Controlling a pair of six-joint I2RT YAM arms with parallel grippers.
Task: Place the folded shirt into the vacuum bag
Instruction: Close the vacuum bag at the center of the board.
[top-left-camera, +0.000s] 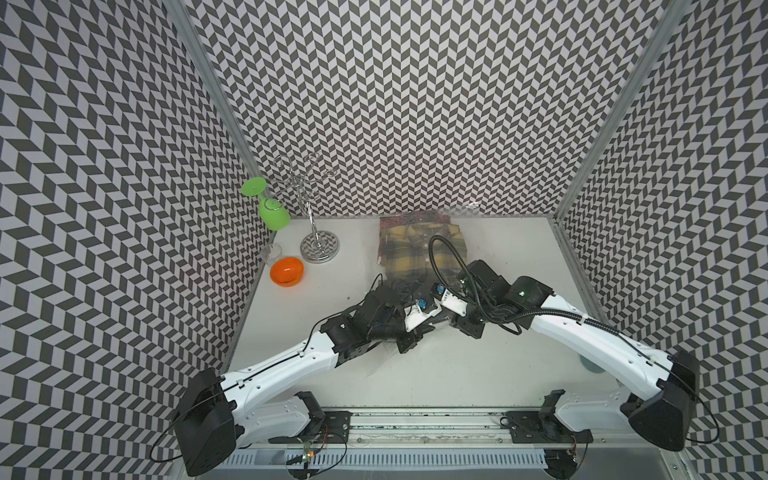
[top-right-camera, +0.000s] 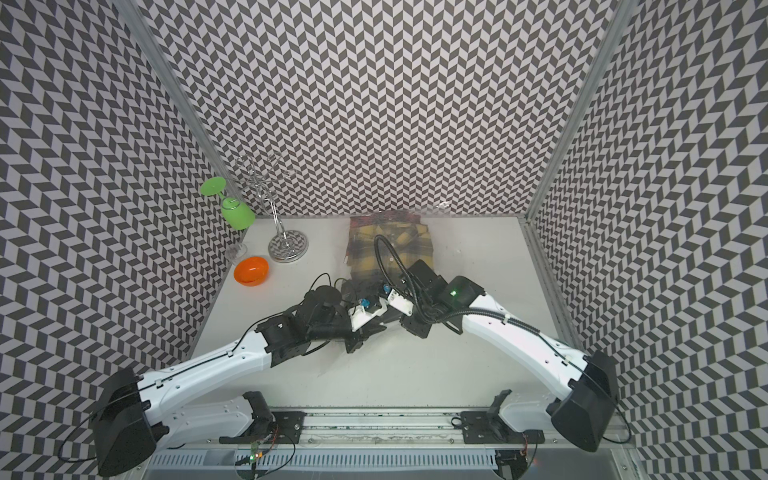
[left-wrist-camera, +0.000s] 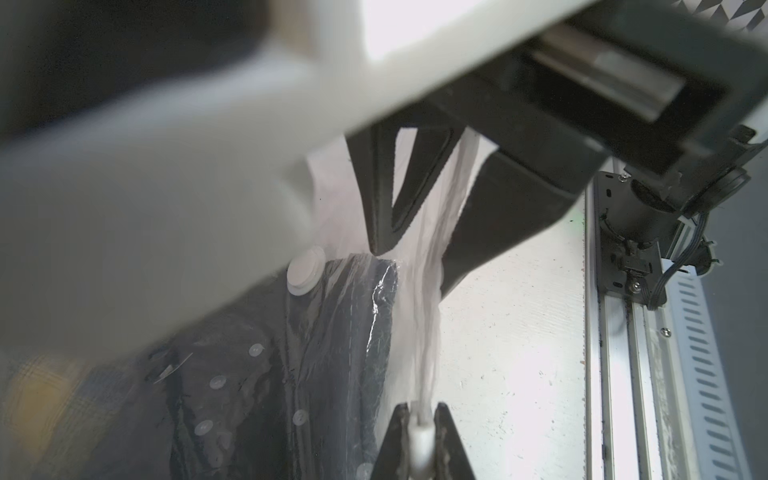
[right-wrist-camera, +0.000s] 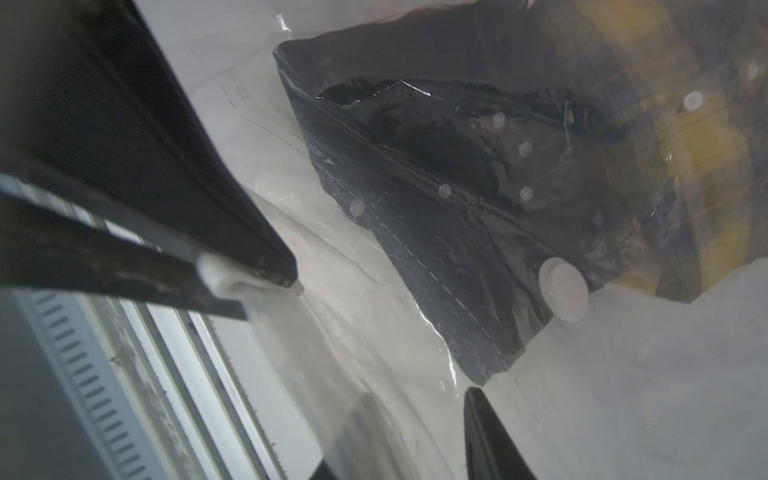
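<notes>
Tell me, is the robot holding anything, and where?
Left end effector pinches the vacuum bag by its whitish zip-seal edge; right end effector looks open.

Folded yellow-plaid shirt (top-left-camera: 419, 245) lies far centre on white table (top-left-camera: 457, 374), inside transparent plastic vacuum bag (right-wrist-camera: 582, 395), which reaches from far wall to mid-table. Chrome wire glass rack (top-left-camera: 319, 247) stands far left, with green plastic wine glass (top-left-camera: 272, 212) hanging on its left side. Orange plastic bowl (top-left-camera: 286, 271) sits near-left of rack base, small clear glass (top-left-camera: 272, 251) between bowl and left wall.

The left gripper (right-wrist-camera: 268, 295) pinches the white edge of the bag (right-wrist-camera: 374, 332); a dark shirt (right-wrist-camera: 436, 187) lies inside, beside the valve (right-wrist-camera: 563, 289).
</notes>
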